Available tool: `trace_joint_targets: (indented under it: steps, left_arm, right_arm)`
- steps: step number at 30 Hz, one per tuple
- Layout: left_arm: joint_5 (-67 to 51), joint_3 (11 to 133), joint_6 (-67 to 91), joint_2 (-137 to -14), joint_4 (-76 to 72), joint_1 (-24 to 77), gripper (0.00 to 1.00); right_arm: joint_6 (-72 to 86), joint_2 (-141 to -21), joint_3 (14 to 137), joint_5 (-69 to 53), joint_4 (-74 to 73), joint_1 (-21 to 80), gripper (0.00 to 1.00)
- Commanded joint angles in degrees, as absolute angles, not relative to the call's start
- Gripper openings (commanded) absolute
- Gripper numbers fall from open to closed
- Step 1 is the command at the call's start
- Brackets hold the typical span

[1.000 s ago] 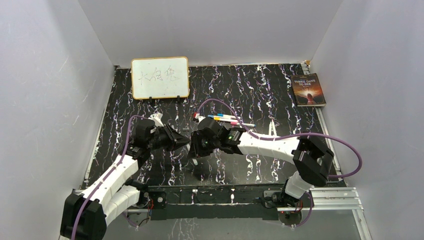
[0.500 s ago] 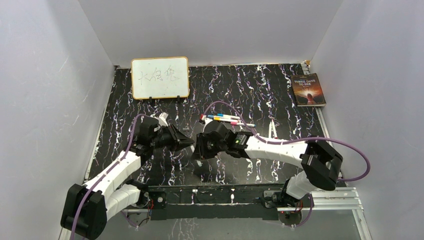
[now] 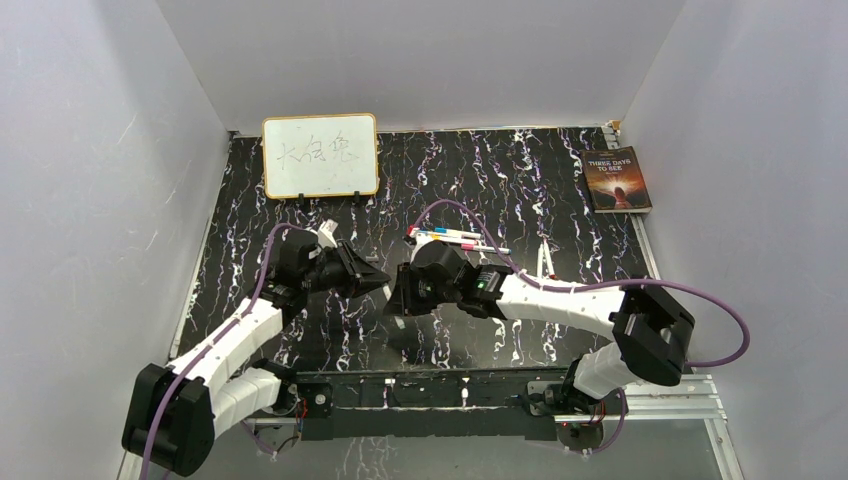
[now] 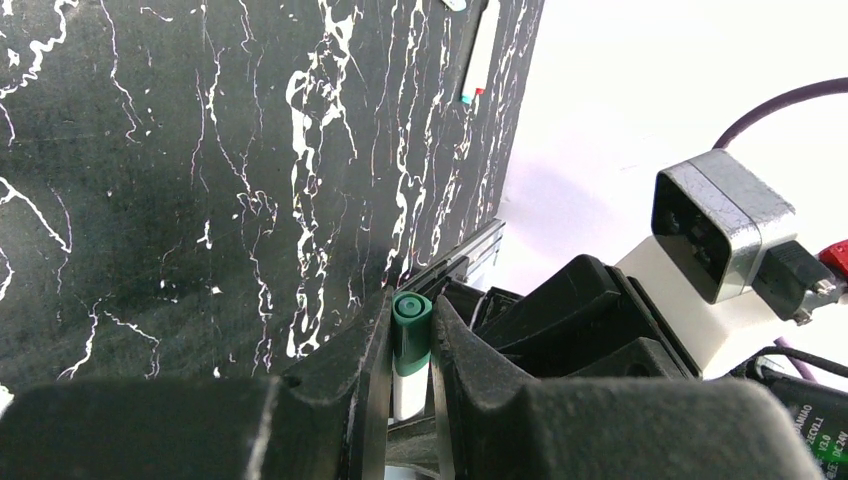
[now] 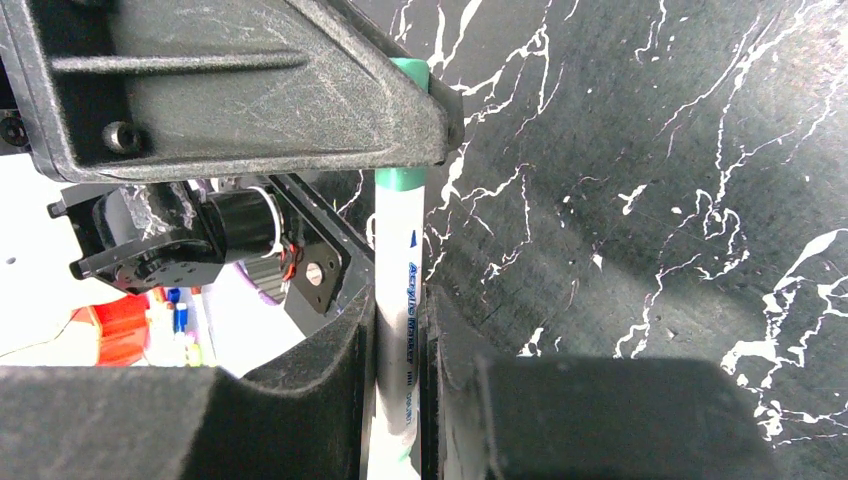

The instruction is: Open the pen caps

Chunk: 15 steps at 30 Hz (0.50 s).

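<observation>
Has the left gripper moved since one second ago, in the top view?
Yes, a little. The left gripper, shut on the green cap, has shifted right: its tip was below the right edge of the whiteboard, now just past it.

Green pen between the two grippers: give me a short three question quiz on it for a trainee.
1. True or false: the left gripper is shut on the green cap.
2. The right gripper clamps: A a spoon, B the pen, C nothing?
3. Top view: what lies in the far right corner?
Key: 1 true; 2 B; 3 the book.
</observation>
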<state>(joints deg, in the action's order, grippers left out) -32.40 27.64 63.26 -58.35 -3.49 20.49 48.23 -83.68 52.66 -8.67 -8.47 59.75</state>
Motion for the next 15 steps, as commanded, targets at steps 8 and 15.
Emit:
trace_joint_targets:
  steps: [8,15]
  left_arm:
    - [-20.66,31.13,67.27,-63.89,-13.5,19.42,0.0]
    - [-17.33,34.95,67.62,-69.69,-16.32,19.34,0.0]
  right_arm:
    - [50.0,-80.17,50.95,-11.04,-9.31,61.94,0.0]
    - [51.35,-76.68,48.69,-9.58,-10.16,62.86,0.0]
